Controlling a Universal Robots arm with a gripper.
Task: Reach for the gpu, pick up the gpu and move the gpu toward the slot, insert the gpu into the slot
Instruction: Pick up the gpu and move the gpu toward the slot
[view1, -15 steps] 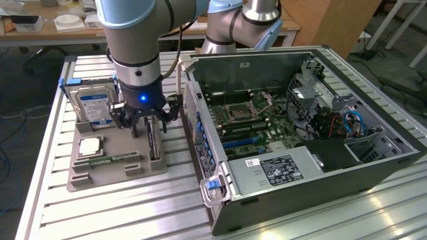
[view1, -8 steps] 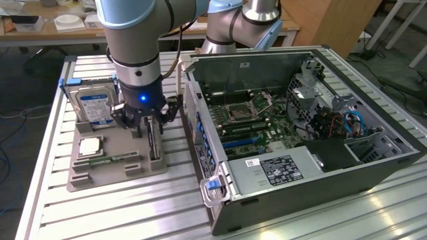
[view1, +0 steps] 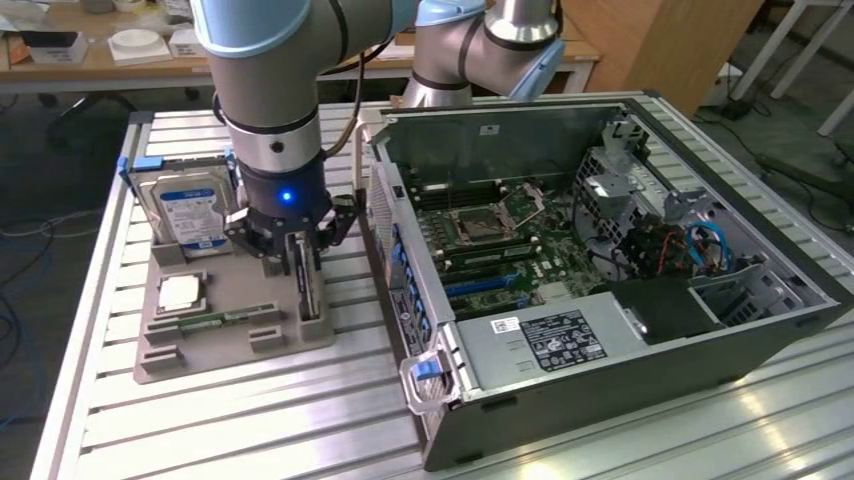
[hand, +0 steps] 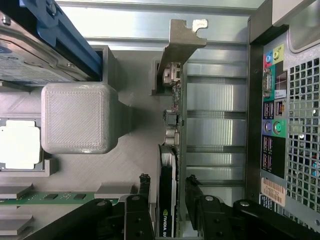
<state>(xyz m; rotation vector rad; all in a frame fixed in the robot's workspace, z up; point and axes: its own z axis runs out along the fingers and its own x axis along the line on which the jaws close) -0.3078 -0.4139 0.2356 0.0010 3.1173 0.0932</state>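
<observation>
The gpu (view1: 310, 288) is a thin dark card standing on edge in the grey holder (view1: 227, 352), at the exterior view's left of the computer case. In the wrist view the gpu (hand: 167, 205) runs away from the camera, ending in its silver bracket (hand: 182, 40). My gripper (view1: 300, 262) is lowered over the card. In the wrist view the gripper (hand: 168, 180) straddles the card, one black finger on each side with a narrow gap to it. The blue slots (view1: 481, 286) lie on the motherboard inside the open case.
The blue-labelled hard drive (view1: 187, 210) stands at the holder's far end, and a square CPU chip (view1: 180, 292) and a green memory stick (view1: 220, 322) lie beside the card. The open computer case (view1: 747, 330) lies close by, its port panel (hand: 272, 125) facing the holder.
</observation>
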